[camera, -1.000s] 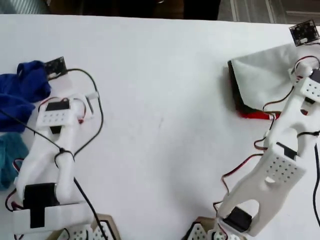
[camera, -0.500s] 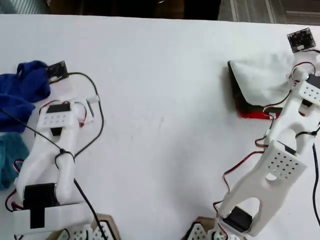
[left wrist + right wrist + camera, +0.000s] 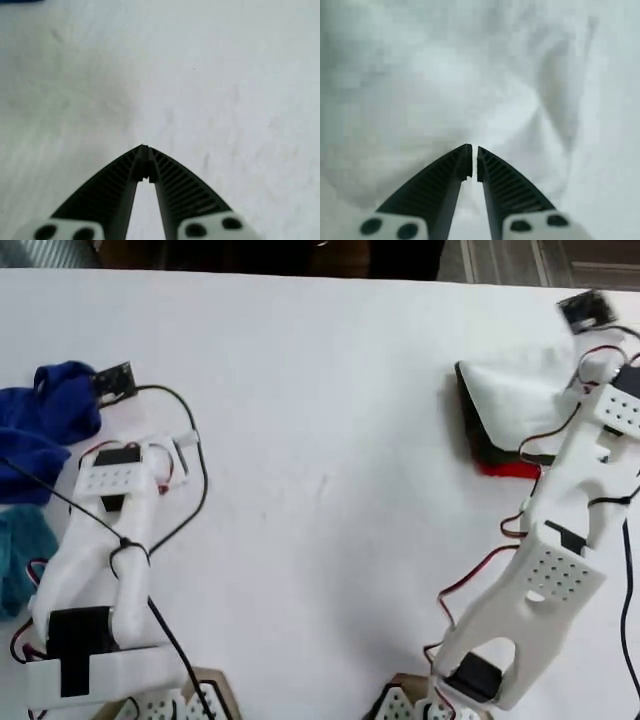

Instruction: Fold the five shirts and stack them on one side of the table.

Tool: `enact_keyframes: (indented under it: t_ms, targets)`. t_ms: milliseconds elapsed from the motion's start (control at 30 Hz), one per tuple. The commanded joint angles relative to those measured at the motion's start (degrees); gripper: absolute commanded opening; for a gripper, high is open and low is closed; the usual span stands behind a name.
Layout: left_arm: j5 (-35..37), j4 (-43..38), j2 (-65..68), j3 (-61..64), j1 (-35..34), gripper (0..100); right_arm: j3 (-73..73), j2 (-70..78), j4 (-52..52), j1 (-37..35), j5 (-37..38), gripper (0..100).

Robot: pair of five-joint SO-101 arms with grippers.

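R gripper [image 3: 470, 162]: jaws drawn together, only a hairline slit at the tips, nothing seen pinched. It hangs directly over the white shirt [image 3: 470, 80], whose cloth is rumpled, w/ a crease running on past the tips.

In the high view the white shirt tops three at the table's [image 3: 320, 370] 2–3 o'clock side. The black shirt [image 3: 470, 430] is under it and the red shirt [image 3: 505, 469] is at the bottom, showing as a strip on the 6 o'clock edge. From the R gripper the bulk of the white shirt spreads toward 9 o'clock. It reads as a wedge, not square to the black one, so I'd judge the top fold isn't squared off yet.

L gripper [image 3: 144, 162]: jaws shut tip to tip on nothing, w/ bare table beneath.

Key relation for the next move, as I read it: two shirts are left unfolded, both at the far 9 o'clock edge. The blue shirt [image 3: 40, 425] is bunched at approx. 10 o'clock from the L gripper, near but not touching. The teal shirt [image 3: 20, 555] is at approx. 8 o'clock, partly cut off by the edge. Neither heap has a clear long axis, since both are crumpled.

The L gripper is much the nearer, and the R gripper is well apart from them, across the table. So the next pick probably falls to the L side, w/ blue the easier reach, then a drag toward the centre to spread it.
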Motion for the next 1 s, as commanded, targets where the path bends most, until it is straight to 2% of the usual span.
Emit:
enact_keyframes:
  t_ms: [0,100,400,600,767,967]
  targets:
    - [-0.4,-0.3,-2.7,-0.8,-0.4,3,-3.1,-4.9,9.9,-0.9,0.3,2.1]
    - [-0.4,-0.3,-2.7,-0.8,-0.4,3,-2.5,-5.6,13.2,-1.4,0.3,2.1]
    - [-0.4,-0.3,-2.7,-0.7,-0.4,3,0.6,-6.8,11.8,-3.2,-0.3,2.1]
    - [-0.4,-0.3,-2.7,-0.7,-0.4,3,0.6,-17.5,10.0,-6.1,-9.8,2.1]
    - [-0.4,0.2,-2.7,-0.7,-0.4,3,11.1,-19.4,9.0,-10.2,-12.8,2.1]
    - [-0.4,0.2,-2.7,-0.7,-3.8,3,29.6,-19.6,-3.6,-8.8,-14.8,2.1]
